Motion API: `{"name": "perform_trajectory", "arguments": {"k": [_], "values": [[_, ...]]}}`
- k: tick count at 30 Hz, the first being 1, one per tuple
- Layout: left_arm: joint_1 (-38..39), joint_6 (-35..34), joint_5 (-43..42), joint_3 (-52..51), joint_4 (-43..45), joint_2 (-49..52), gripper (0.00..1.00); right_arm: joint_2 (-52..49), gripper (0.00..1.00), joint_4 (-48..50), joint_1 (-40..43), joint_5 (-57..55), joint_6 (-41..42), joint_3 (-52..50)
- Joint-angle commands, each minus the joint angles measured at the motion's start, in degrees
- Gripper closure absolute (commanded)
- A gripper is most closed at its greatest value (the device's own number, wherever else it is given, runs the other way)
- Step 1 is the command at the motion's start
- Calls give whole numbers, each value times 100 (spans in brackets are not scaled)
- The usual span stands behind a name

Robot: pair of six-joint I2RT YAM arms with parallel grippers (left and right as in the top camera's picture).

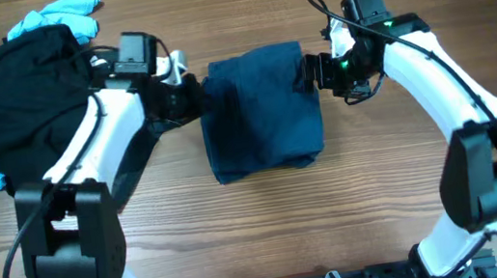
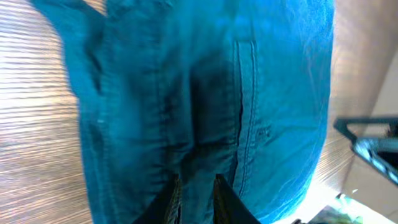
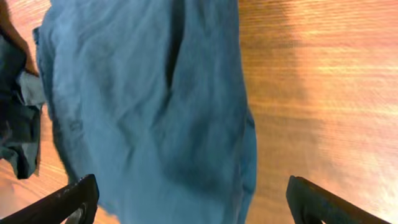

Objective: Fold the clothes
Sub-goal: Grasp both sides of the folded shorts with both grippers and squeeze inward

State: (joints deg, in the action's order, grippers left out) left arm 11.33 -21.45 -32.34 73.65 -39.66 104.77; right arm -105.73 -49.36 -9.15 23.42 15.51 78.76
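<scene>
A dark blue garment (image 1: 259,108) lies folded into a rectangle at the middle of the wooden table. My left gripper (image 1: 196,98) is at its left edge, and in the left wrist view its fingers (image 2: 196,186) are nearly closed above the blue cloth (image 2: 205,93), holding nothing. My right gripper (image 1: 310,74) is at the garment's upper right edge. In the right wrist view its fingers (image 3: 193,193) are spread wide over the cloth (image 3: 143,99) and hold nothing.
A pile of black clothes (image 1: 17,89) sits at the back left, with a light blue garment (image 1: 70,10) behind it. Bare wooden table (image 1: 270,224) lies in front of the folded garment.
</scene>
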Motion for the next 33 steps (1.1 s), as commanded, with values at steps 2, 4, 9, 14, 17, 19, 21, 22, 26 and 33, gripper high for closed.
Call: {"name": "perform_trajectory", "arguments": {"k": [2, 4, 9, 14, 17, 19, 21, 22, 26, 33], "values": [[380, 153, 693, -24, 13, -13, 87, -269, 2, 70, 70, 328, -225, -68], [457, 131, 844, -26, 17, 72, 88, -240, 1, 68, 98, 439, -352, -68], [483, 2, 844, -26, 42, 743, 94, -236, 0, 52, 221, 479, -361, -35], [678, -2, 841, -26, 262, 1449, 96, 0, 0, 2, 334, 564, -439, 4], [831, -50, 885, -26, 343, 1735, 96, 304, 0, -146, 310, 588, -579, 4], [942, -153, 949, -26, 393, 1886, 96, 592, 23, -162, 275, 861, -651, 4], [992, -157, 949, -26, 435, 1912, 96, 815, 87, -125, 258, 1191, -579, 4], [994, -175, 951, -26, 470, 1912, 96, 857, 96, -125, 258, 1279, -352, 2], [992, -175, 951, -24, 518, 1912, 96, 769, 96, 87, 219, 1307, -42, -313], [992, -173, 951, -24, 518, 1912, 96, 317, 96, 1086, 39, 957, 334, -1685]]}}
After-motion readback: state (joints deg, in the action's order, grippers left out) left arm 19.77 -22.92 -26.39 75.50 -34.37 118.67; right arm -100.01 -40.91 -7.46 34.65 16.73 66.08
